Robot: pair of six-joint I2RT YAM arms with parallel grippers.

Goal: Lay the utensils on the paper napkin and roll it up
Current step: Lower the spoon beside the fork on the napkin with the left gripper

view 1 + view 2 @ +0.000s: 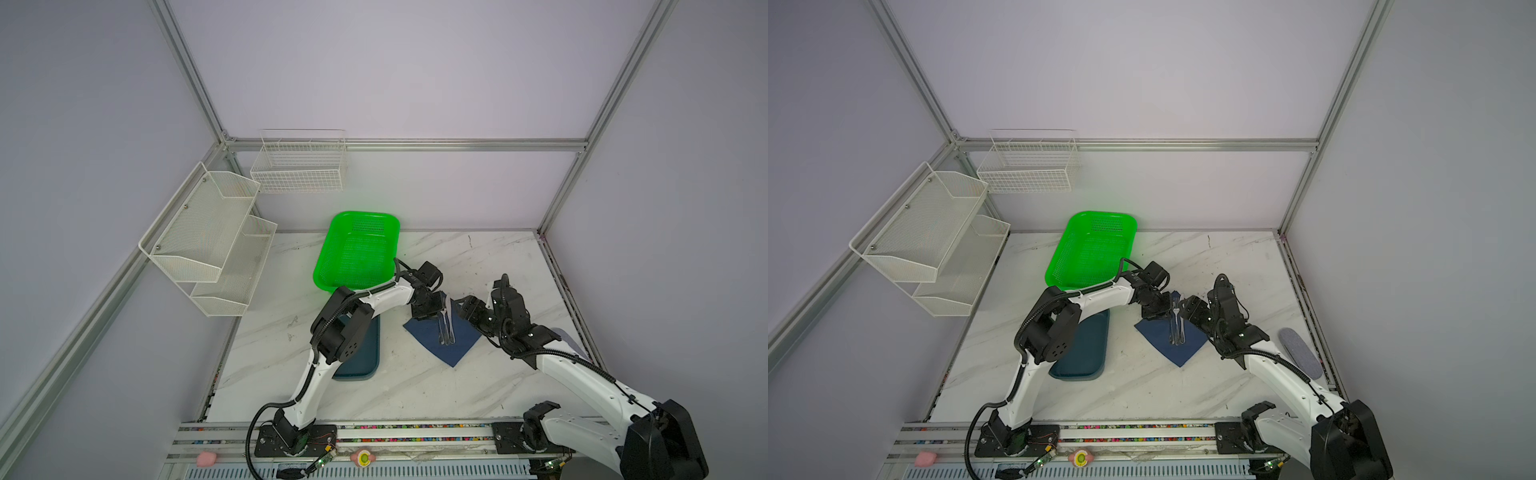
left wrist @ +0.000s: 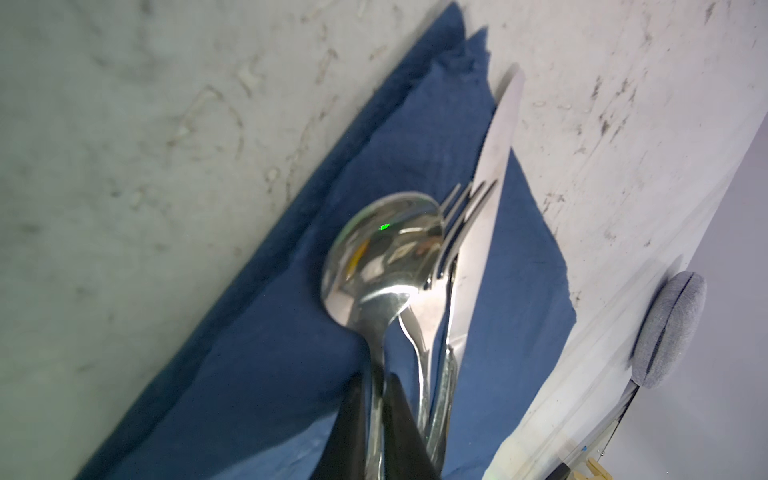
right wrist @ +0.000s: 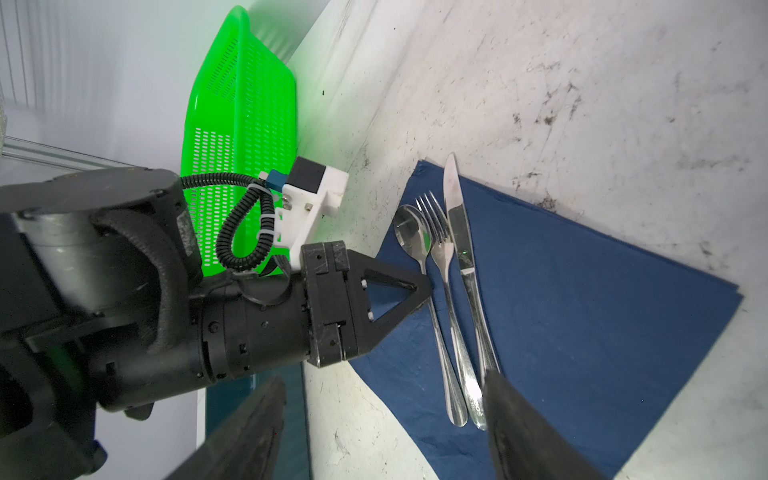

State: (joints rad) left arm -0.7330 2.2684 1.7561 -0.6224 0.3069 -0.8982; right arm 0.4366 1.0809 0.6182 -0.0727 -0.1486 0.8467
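The marble table (image 1: 415,395) carries a green basket (image 1: 357,249) at the back and a dark teal tray (image 1: 368,353) under the left arm's elbow, both clear of the work. The navy paper napkin (image 3: 582,311) lies flat as a diamond between the arms, probably so a roll can start from a corner. The left gripper (image 3: 426,287) is closed on the spoon's handle, low on the napkin, apparently settling it against its neighbours. The right gripper (image 3: 384,382) hangs wide apart and empty near the handle ends, likely waiting to take a napkin edge. Spoon (image 3: 411,232), fork (image 3: 440,249) and knife (image 3: 457,216) lie parallel on the napkin, bundled close for rolling.
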